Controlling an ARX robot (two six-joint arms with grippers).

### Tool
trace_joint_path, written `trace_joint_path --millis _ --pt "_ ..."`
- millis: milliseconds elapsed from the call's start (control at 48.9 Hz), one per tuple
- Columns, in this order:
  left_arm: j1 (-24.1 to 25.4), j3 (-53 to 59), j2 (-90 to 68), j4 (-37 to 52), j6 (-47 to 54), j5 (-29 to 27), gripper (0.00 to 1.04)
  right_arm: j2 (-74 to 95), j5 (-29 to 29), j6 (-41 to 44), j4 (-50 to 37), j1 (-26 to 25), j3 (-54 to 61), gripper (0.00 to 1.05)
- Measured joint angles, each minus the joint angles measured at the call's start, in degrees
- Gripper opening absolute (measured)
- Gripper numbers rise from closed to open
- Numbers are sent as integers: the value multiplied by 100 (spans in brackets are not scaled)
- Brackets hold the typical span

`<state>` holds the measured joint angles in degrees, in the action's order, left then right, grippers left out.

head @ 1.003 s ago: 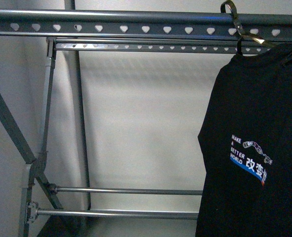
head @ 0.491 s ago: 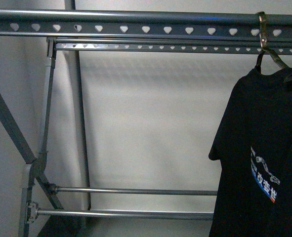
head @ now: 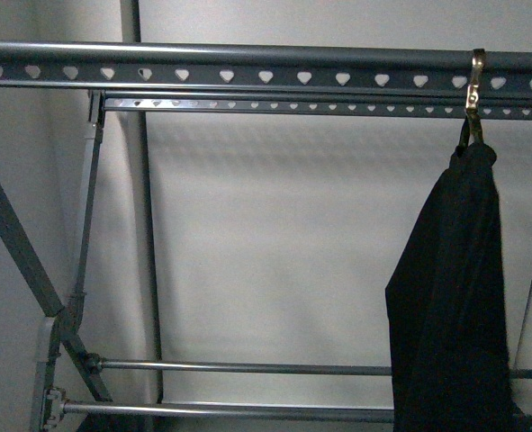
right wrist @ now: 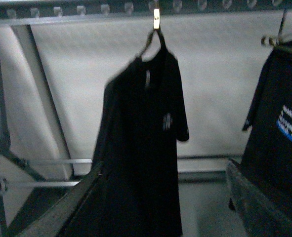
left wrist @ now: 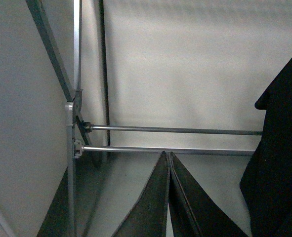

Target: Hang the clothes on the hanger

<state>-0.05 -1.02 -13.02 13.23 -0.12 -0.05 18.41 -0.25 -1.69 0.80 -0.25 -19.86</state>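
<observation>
Grey tube steel fills the left of the front view: the hanger (head: 247,76), a clothes rack with slanted braces, low cross bars and a top rail punched with heart-shaped holes. No arm shows in this view.

In the left wrist view, the left gripper (left wrist: 168,197) points toward the rack's lower bars with its two dark fingers pressed together along their length and nothing between them.

Further right in the front view, a small metal hook (head: 476,81) sits over the top rail, and the clothes (head: 455,297), a black T-shirt, hang from it edge-on, so the print faces away. The right wrist view shows the same shirt (right wrist: 143,148) hanging freely from the rail, slightly blurred, so it may be swinging. The right gripper (right wrist: 165,207) frames the bottom of that view with its fingers spread wide apart, holding nothing and well clear of the shirt. A second black shirt (right wrist: 279,138) with white and blue lettering hangs at the far right.

Judging from this, the hanging step looks finished and the release is made. The next move likely calls for drawing the right arm straight back, without brushing the hem, so the hook is not dragged off the rail.
</observation>
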Motion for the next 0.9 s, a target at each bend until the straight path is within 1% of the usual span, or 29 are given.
trace_joint_path --millis 20,41,82,164,225,246,266,327,430,900 --pt "0 0 28 -33 0 -4 4 -293 4 24 118 2 212 66" --pt "0 0 81 -79 0 -2 4 -614 2 48 144 2 496 61" --pt "0 0 153 -133 0 0 4 -929 2 87 111 2 822 54" --pt "0 0 293 -299 0 0 4 -1478 2 129 2 2 1615 33" --pt "0 -2 710 -852 0 4 4 -1523 2 140 0 2 1698 22" --pt "0 -2 949 -1130 0 2 4 -1545 2 144 -9 2 1705 17" --pt "0 -2 1128 -1244 2 0 4 -1567 2 144 -17 2 1705 12" --pt "0 -2 1246 -1292 2 2 4 -1631 4 153 -39 2 1720 2" --pt "0 -2 1270 -1303 2 0 4 -1814 2 160 -63 2 1945 2" --pt "0 -2 1276 -1309 0 0 4 -1816 4 166 -59 2 1950 3"
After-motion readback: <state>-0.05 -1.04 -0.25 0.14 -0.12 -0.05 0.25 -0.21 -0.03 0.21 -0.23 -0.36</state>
